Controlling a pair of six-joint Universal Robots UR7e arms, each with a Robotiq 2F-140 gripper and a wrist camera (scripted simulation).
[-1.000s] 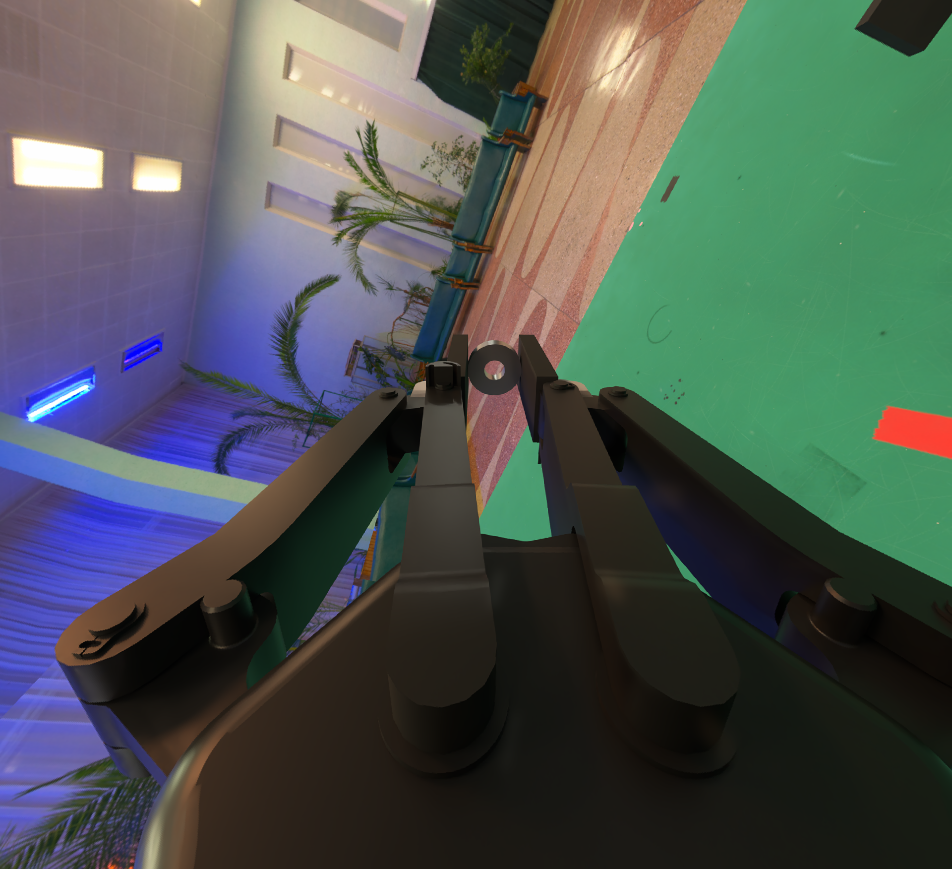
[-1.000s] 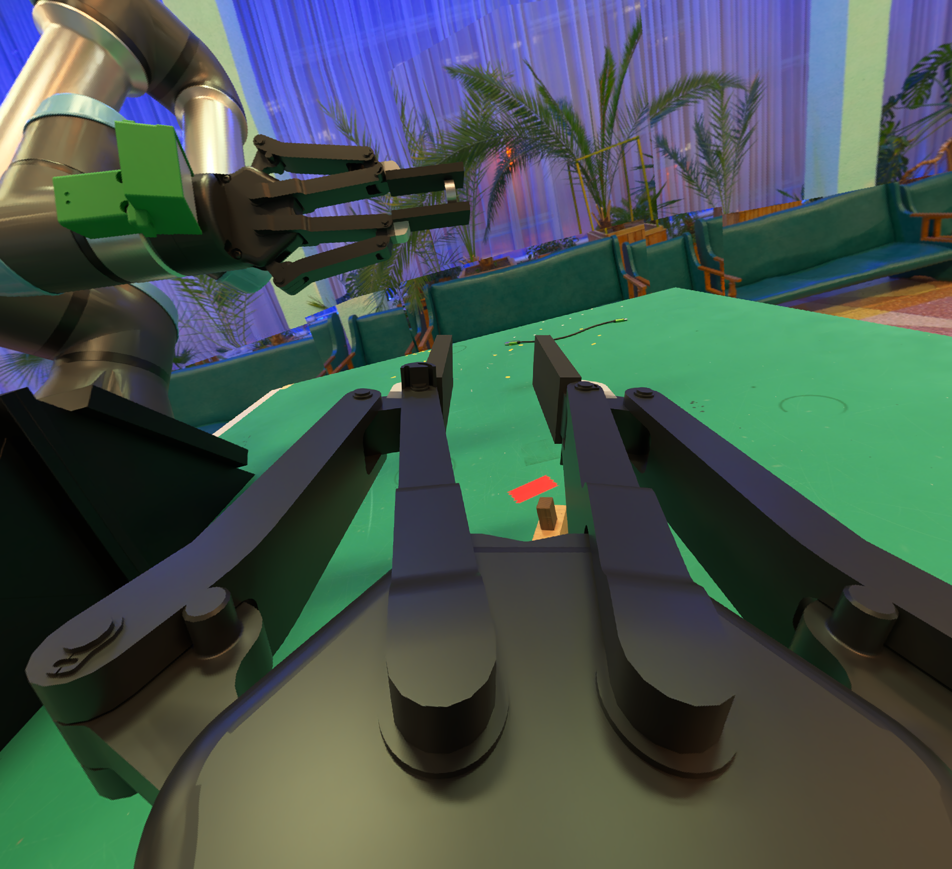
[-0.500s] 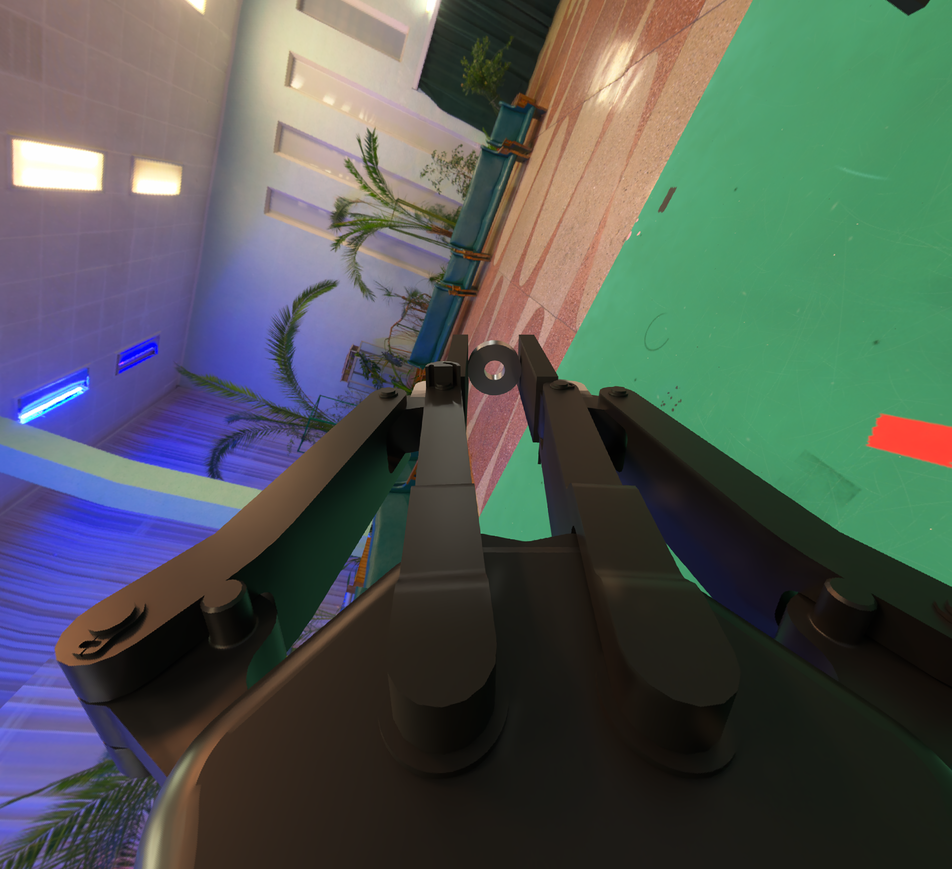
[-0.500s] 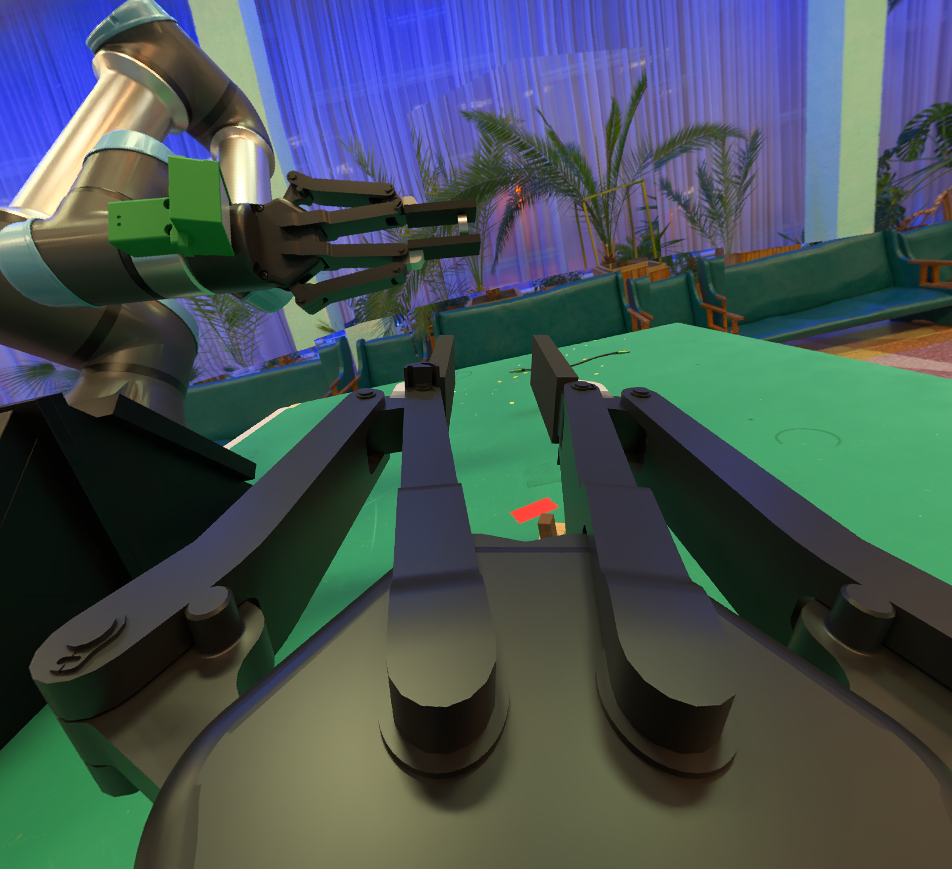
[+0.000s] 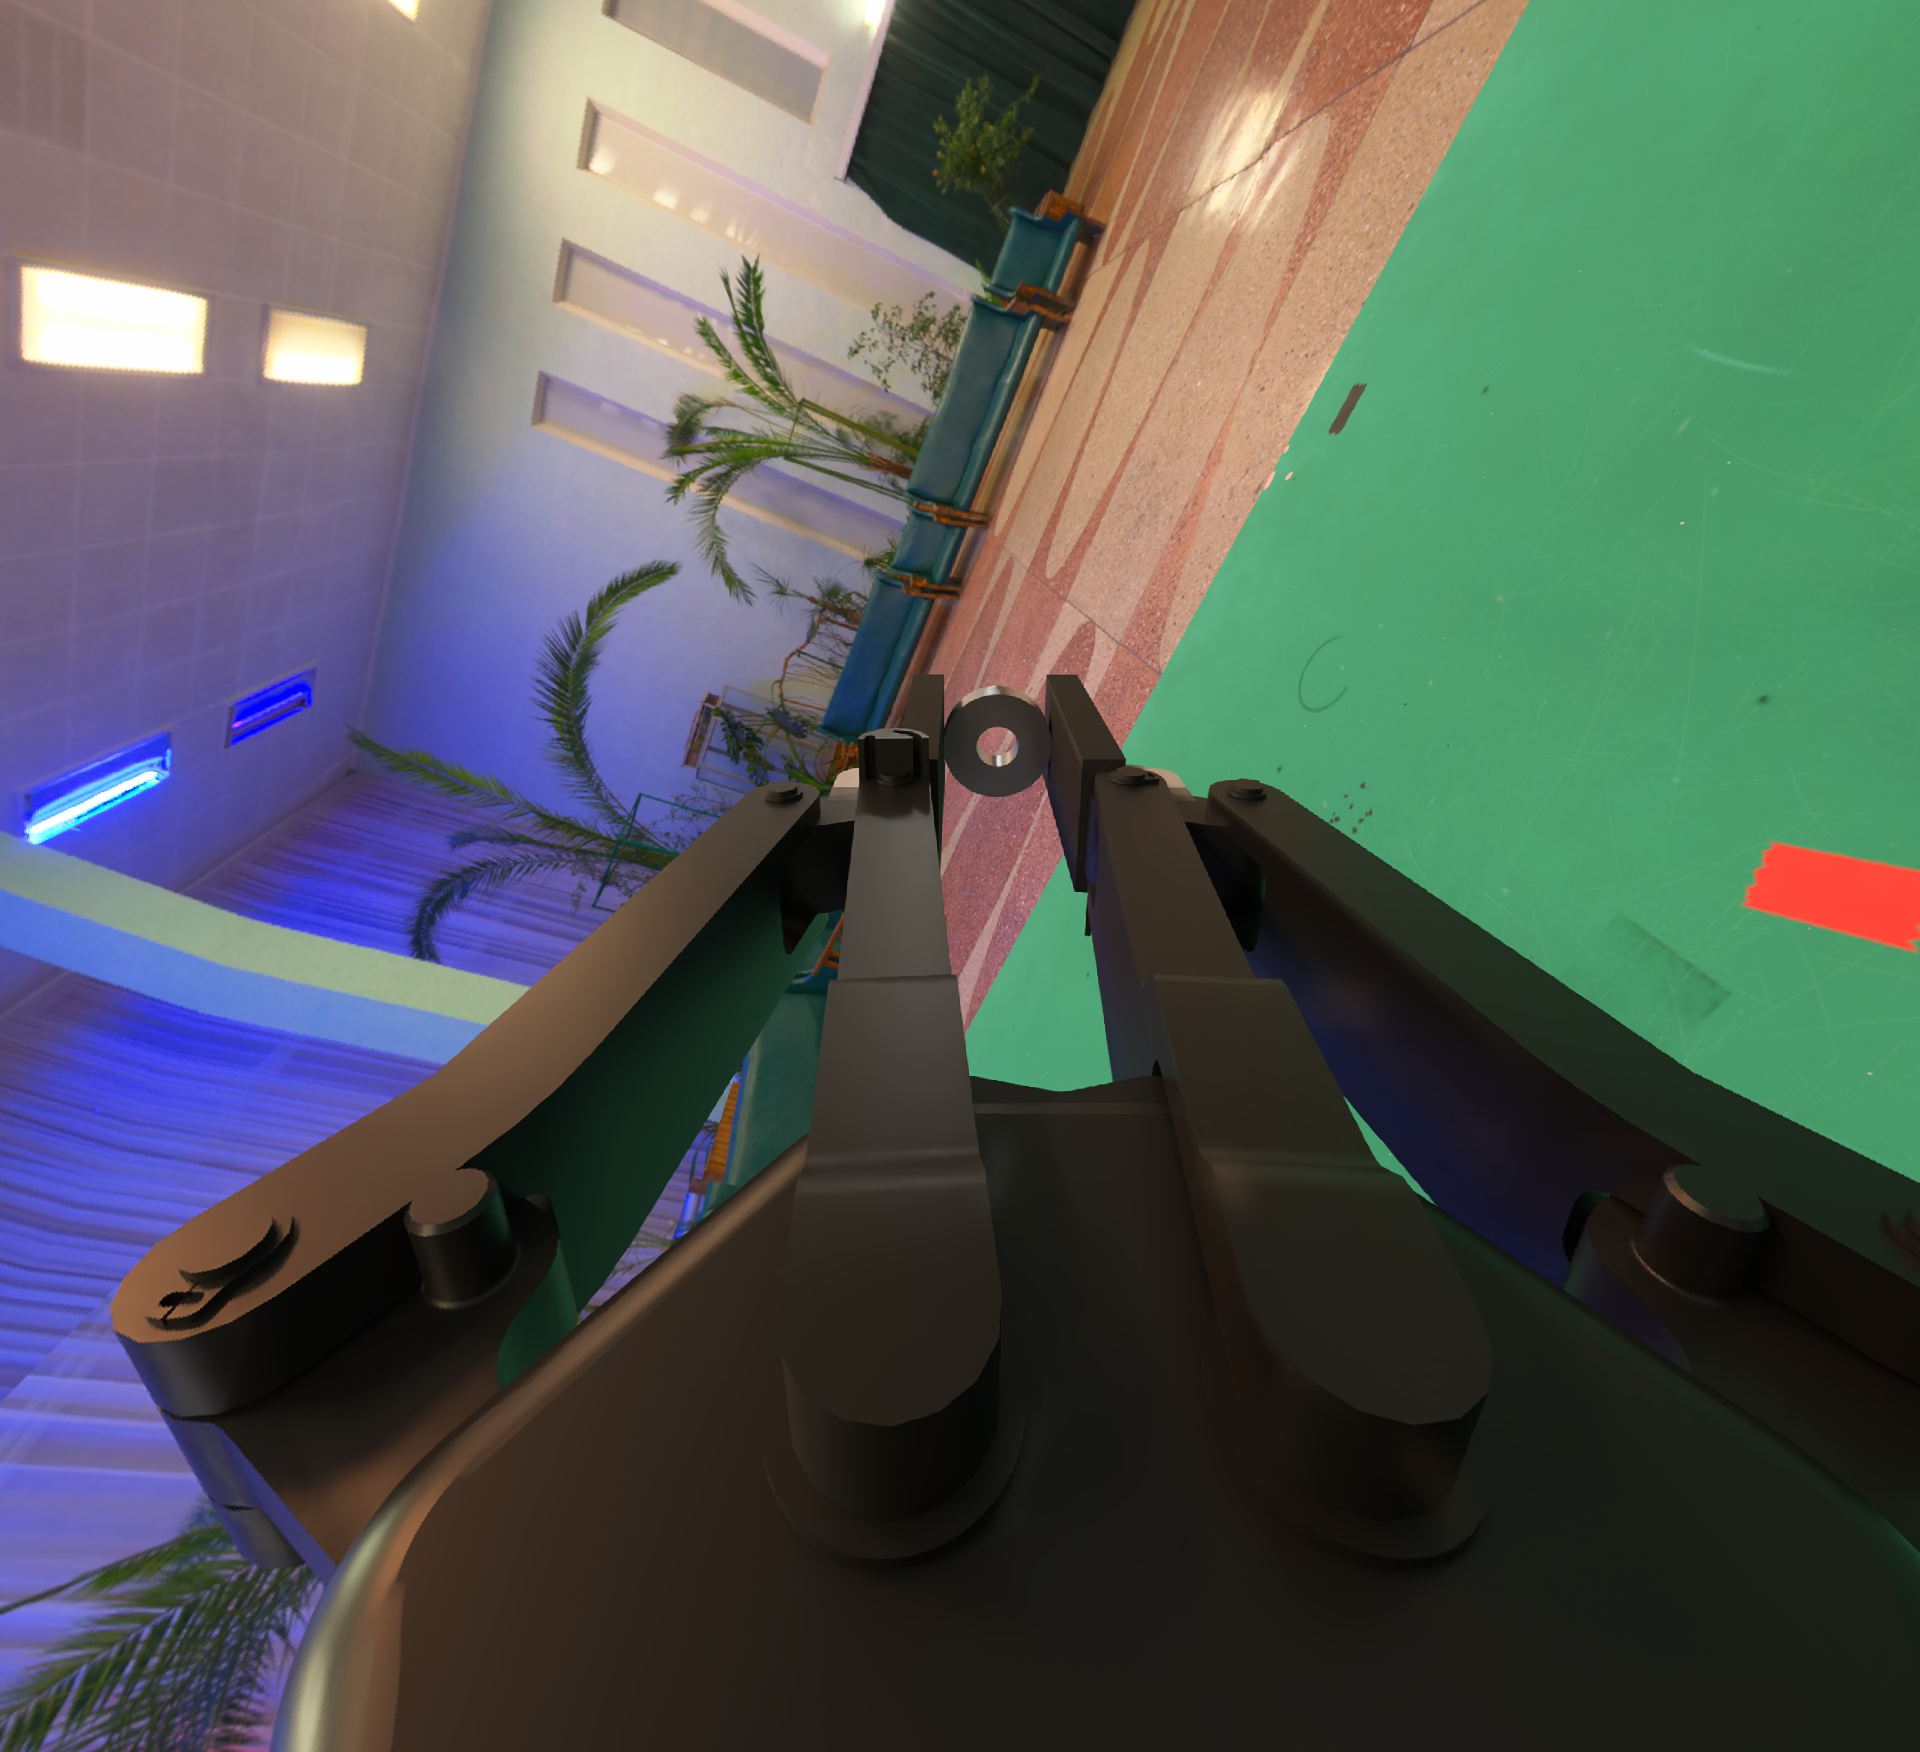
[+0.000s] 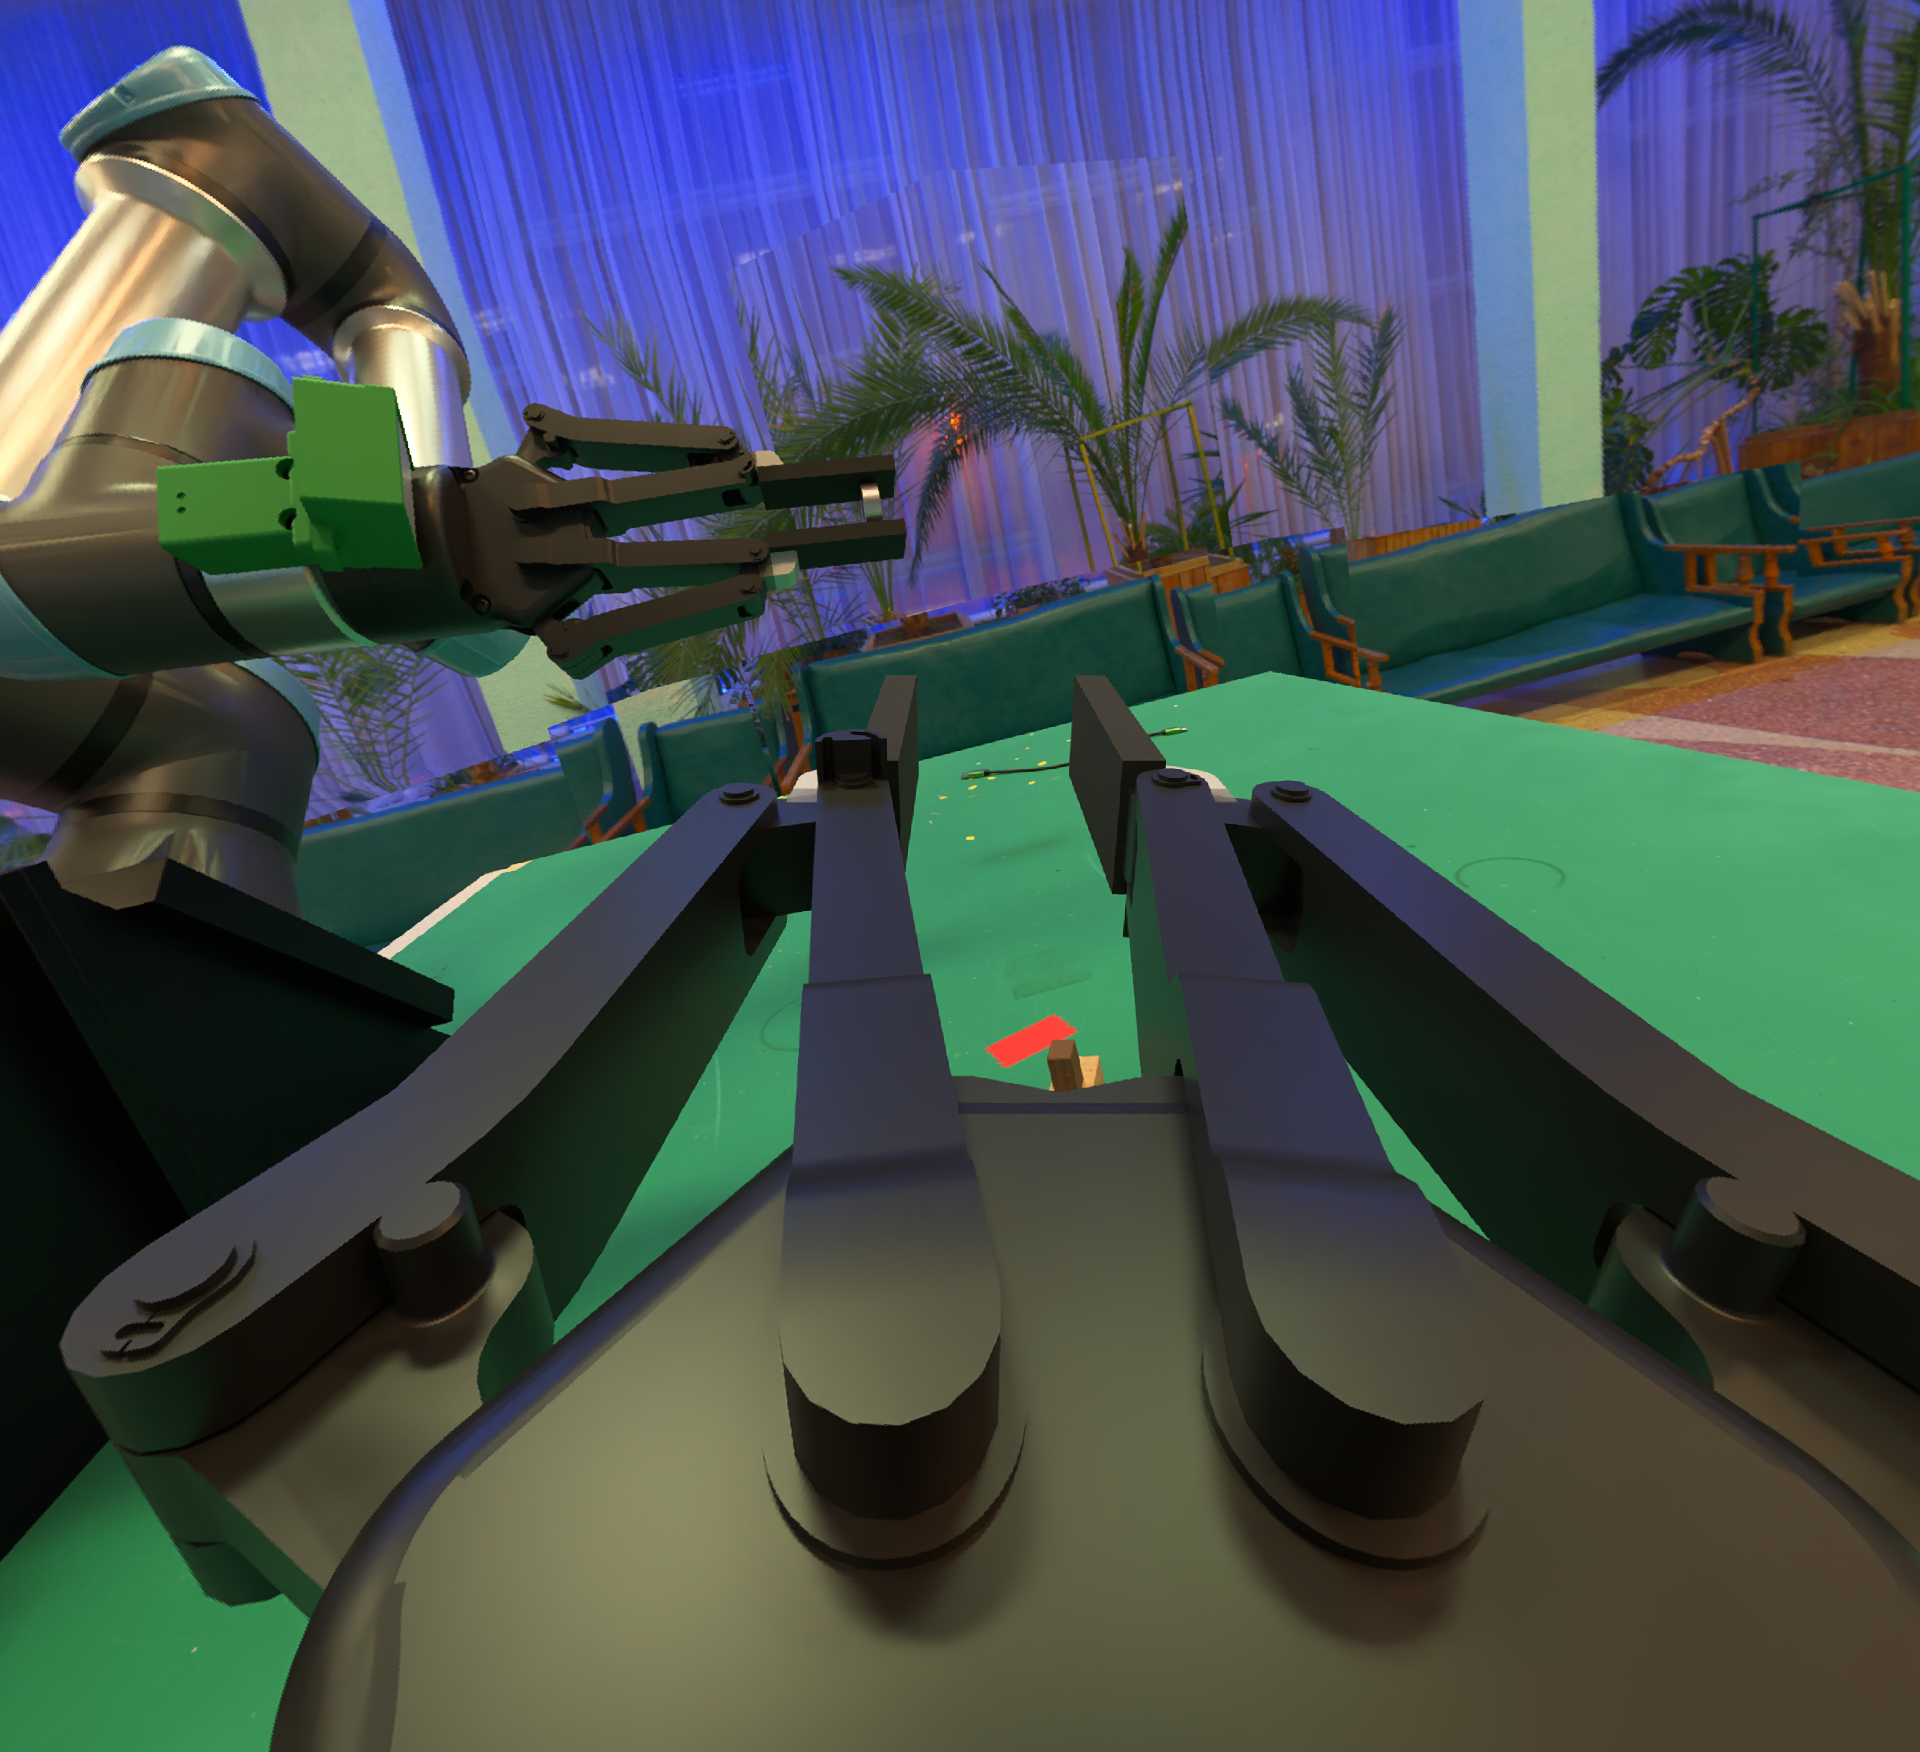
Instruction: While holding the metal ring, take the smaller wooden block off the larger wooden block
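Observation:
My left gripper (image 5: 995, 715) is shut on the metal ring (image 5: 961, 752), a small grey washer held flat between the fingertips, in the air beyond the edge of the green table (image 5: 1558, 559). The right wrist view shows that gripper (image 6: 883, 518) with the ring (image 6: 871, 494) high at the left. My right gripper (image 6: 997, 726) is open and empty above the table. The smaller, darker wooden block (image 6: 1062, 1063) stands on the larger, paler block (image 6: 1089, 1070). Both are low between my right fingers and mostly hidden by the gripper body.
A red tape patch (image 6: 1029, 1040) lies on the table just behind the blocks; it also shows in the left wrist view (image 5: 1839, 892). The left arm's black base (image 6: 156, 1027) stands at the left. A thin cable (image 6: 1039, 770) lies at the far table edge.
The right wrist view has tilted upward, so the blocks sit lower and more hidden behind the gripper body. The left gripper still holds the ring and has barely shifted.

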